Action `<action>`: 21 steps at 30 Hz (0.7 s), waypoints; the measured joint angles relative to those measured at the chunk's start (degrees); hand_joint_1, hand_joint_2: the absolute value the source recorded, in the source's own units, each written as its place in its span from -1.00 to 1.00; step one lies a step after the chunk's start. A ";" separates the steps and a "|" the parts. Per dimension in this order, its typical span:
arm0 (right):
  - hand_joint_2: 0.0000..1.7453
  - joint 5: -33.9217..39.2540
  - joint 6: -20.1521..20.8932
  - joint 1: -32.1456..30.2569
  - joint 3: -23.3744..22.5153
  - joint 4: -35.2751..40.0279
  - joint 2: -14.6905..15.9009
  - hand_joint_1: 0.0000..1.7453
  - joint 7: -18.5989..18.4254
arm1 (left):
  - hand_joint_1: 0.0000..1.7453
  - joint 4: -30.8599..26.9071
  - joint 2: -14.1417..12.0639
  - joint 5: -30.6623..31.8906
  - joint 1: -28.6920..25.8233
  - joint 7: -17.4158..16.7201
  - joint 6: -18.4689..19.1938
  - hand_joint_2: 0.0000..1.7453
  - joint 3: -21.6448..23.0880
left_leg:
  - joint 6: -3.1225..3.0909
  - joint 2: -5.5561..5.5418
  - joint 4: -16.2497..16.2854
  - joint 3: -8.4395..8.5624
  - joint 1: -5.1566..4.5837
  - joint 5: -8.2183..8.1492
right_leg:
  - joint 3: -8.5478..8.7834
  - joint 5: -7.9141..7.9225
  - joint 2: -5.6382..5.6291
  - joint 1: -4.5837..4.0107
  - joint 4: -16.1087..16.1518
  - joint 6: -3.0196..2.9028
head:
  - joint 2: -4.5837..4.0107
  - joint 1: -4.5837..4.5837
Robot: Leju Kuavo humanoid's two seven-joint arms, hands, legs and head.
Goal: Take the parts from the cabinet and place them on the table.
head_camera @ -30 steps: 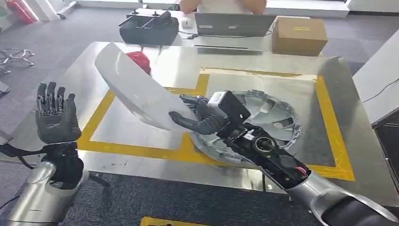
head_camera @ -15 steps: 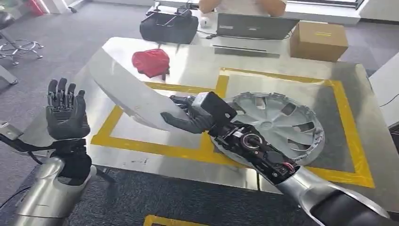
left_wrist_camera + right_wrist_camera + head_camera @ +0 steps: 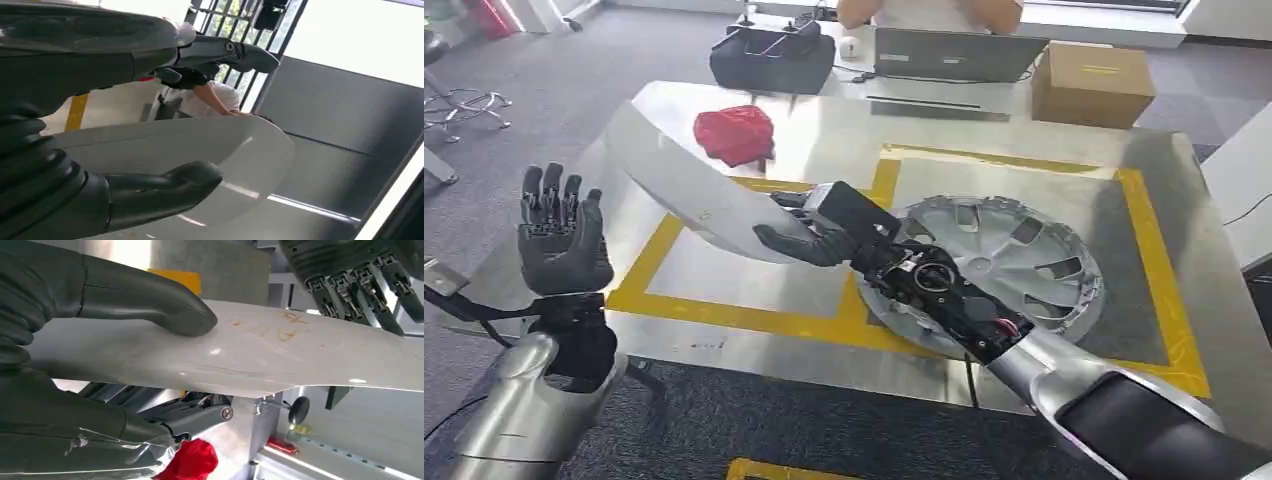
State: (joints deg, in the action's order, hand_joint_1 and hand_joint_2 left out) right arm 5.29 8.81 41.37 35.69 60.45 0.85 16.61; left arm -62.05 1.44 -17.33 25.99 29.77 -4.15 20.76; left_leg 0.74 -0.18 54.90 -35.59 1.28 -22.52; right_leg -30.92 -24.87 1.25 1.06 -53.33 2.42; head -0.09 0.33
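Glossy steel table (image 3: 1064,130) — right robot hand (image 3: 809,240) grips smooth curved white panel (image 3: 689,190).

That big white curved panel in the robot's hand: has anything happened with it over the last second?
The right hand keeps gripping the white panel and has carried it a little lower and leftward over the table. The camera shifted too. The left hand stays raised, holding nothing; the wheel cover and red cloth lie as before.

right hand (image 3: 809,238) | carried white panel (image 3: 686,190) lower, leftward | left hand (image 3: 560,236) unchanged height
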 joint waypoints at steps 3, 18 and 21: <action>1.00 -0.92 -0.55 1.73 0.04 -3.76 -0.96 1.00 1.48 | -1.00 0.15 0.20 -0.02 0.39 0.02 0.00 1.00 0.28 | 0.01 0.01 -0.05 0.04 0.00 0.01 | 0.00 -0.03 -0.02 0.00 -0.02 -0.04 | 0.00 -0.07; 1.00 -5.01 -2.16 7.08 0.72 -19.96 -6.12 1.00 4.89 | -1.00 0.44 0.98 -0.26 1.13 0.13 0.02 1.00 1.53 | 0.02 0.02 -0.10 0.06 0.00 0.01 | -0.01 -0.05 -0.03 0.00 -0.02 -0.06 | 0.00 -0.04; 1.00 -5.59 -2.40 7.75 0.96 -22.55 -7.12 1.00 5.26 | -1.00 0.70 1.22 -0.46 1.16 0.43 0.07 1.00 1.88 | 0.02 0.02 -0.10 0.07 0.00 0.01 | -0.01 -0.05 -0.03 0.00 -0.02 -0.06 | 0.00 -0.07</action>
State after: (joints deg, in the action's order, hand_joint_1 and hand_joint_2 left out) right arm -0.30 6.40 49.12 36.65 37.90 -6.27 21.88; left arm -61.35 2.67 -17.79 27.15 30.20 -4.09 22.64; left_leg 0.77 -0.15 54.79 -35.52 1.28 -22.50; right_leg -30.94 -24.92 1.21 1.06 -53.36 2.36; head -0.09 0.26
